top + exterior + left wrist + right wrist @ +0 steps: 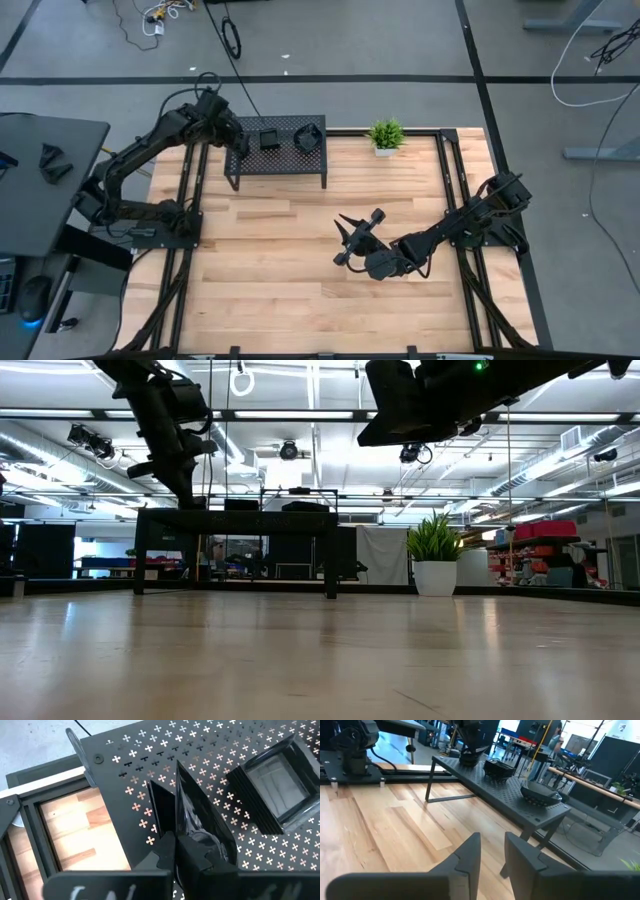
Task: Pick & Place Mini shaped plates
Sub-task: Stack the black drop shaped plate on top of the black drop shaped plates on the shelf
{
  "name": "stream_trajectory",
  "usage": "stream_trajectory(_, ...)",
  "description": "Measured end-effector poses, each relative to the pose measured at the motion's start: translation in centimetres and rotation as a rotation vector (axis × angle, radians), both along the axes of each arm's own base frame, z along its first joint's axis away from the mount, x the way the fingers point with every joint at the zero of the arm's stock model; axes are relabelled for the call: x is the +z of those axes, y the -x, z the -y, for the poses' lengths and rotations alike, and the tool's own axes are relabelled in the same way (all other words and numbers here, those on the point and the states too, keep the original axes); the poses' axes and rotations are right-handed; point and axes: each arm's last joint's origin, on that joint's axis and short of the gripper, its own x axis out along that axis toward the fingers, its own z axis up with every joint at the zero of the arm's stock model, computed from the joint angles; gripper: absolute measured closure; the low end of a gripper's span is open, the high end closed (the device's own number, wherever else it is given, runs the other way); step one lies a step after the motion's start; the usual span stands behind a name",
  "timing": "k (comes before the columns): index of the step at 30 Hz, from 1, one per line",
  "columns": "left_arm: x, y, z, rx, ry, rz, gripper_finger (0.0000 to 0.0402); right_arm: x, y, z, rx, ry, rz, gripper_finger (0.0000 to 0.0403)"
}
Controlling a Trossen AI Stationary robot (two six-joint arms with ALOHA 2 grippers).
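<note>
Now the left gripper (pixel 182 837) sits clamped on a glossy plate (pixel 192 812) over the rack (pixel 150 750) – placing it beside the square stack (pixel 275 790) comes next – while the right gripper (pixel 492 852) waits half-open, empty.

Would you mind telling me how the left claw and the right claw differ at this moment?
The left claw hangs over the perforated rack; the right claw hangs over the bare wooden table. The left claw pinches a glossy black plate on edge; the right claw is open and empty. Both are dark and two-fingered.
</note>
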Motion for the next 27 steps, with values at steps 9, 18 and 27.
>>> stream_trajectory(9,-0.1,0.0,0.0,-0.004,0.007,-0.001,0.0366,0.0,0.0,0.0,0.0,0.0,0.0,0.0314)
stream_trajectory(18,0.5,0.1,0.1,-0.006,0.017,-0.007,0.0302,0.0,0.0,0.0,0.0,0.0,0.0,0.0314)
stream_trajectory(27,2.8,0.3,0.4,-0.004,0.021,-0.009,0.0303,0.0,0.0,0.0,-0.001,-0.005,0.005,0.0314)
